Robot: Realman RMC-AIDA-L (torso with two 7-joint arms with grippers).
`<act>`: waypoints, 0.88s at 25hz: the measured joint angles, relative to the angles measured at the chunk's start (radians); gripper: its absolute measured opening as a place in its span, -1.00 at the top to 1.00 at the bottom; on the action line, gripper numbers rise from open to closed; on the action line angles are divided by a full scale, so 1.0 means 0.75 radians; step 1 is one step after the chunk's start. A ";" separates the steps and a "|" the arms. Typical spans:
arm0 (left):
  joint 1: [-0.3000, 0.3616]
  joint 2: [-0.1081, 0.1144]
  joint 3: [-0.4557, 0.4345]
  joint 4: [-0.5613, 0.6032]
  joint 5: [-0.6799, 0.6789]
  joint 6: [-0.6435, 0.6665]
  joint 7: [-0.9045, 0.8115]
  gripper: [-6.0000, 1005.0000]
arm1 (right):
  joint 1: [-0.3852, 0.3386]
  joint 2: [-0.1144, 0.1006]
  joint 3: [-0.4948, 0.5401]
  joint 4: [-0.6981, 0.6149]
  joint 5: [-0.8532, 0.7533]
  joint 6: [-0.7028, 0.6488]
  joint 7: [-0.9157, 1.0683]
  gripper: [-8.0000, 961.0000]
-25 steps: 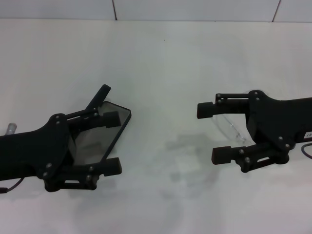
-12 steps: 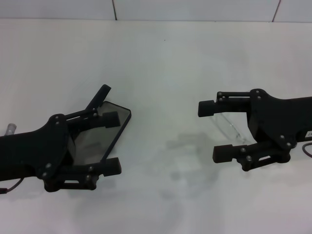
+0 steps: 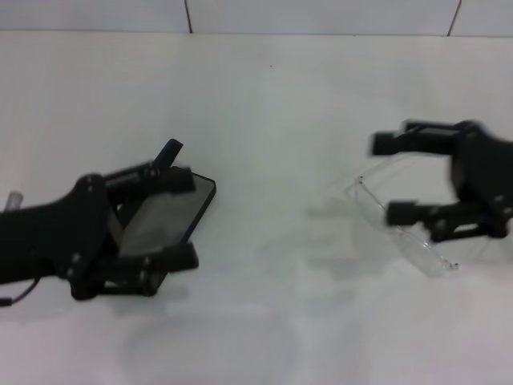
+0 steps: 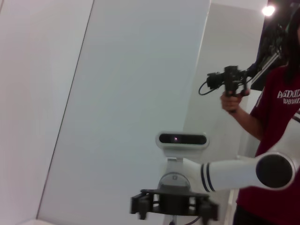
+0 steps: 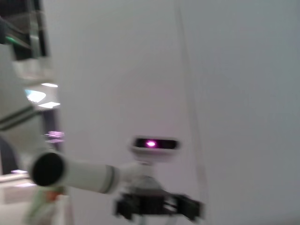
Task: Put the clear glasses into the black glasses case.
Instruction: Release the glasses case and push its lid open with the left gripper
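Observation:
The black glasses case (image 3: 160, 223) lies open left of centre, its grey lining showing and its lid (image 3: 167, 152) tilted up along its left long side. My left gripper (image 3: 183, 218) hovers over it, open, one finger on each side of the case. The clear glasses (image 3: 421, 249) lie on the white table at the right, running diagonally towards the front. My right gripper (image 3: 390, 178) is open high above their far end, holding nothing. The wrist views look out over the room and show neither the case nor the glasses.
The white table (image 3: 264, 104) ends at a tiled wall behind. A small pale object (image 3: 12, 198) pokes out behind my left arm. In the left wrist view a person (image 4: 276, 117) holds a camera beyond the right arm's gripper (image 4: 173, 206).
My right gripper has swung right and farther back, uncovering most of the clear glasses. My left gripper has barely moved over the case. Both stay open.

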 joint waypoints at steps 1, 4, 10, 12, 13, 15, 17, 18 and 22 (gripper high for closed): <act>-0.005 -0.002 -0.006 0.012 -0.007 -0.002 -0.013 -0.55 | -0.024 -0.007 0.031 -0.025 -0.002 0.014 0.000 -0.70; -0.010 -0.023 -0.028 0.136 -0.010 -0.040 -0.117 -0.53 | -0.083 -0.037 0.150 -0.066 -0.003 0.049 0.000 -0.69; -0.072 -0.070 -0.015 0.578 0.145 -0.286 -0.632 -0.49 | -0.170 -0.090 0.311 -0.065 -0.001 0.031 -0.001 -0.69; -0.136 -0.068 -0.017 0.686 0.237 -0.339 -0.878 -0.47 | -0.194 -0.093 0.339 -0.066 0.003 0.004 -0.007 -0.69; -0.161 -0.065 -0.020 0.716 0.273 -0.353 -0.962 -0.46 | -0.198 -0.093 0.343 -0.066 0.003 -0.001 -0.009 -0.69; -0.238 -0.052 -0.023 0.776 0.396 -0.397 -1.182 -0.46 | -0.206 -0.093 0.350 -0.058 -0.001 -0.010 -0.019 -0.68; -0.295 -0.048 -0.022 0.811 0.512 -0.422 -1.317 -0.46 | -0.210 -0.093 0.350 -0.043 -0.003 -0.014 -0.035 -0.68; -0.320 -0.049 -0.019 0.836 0.578 -0.429 -1.384 -0.46 | -0.214 -0.093 0.350 -0.036 -0.004 -0.018 -0.048 -0.68; -0.404 -0.063 0.096 0.970 0.946 -0.433 -1.657 -0.46 | -0.230 -0.091 0.350 -0.032 -0.004 -0.029 -0.070 -0.68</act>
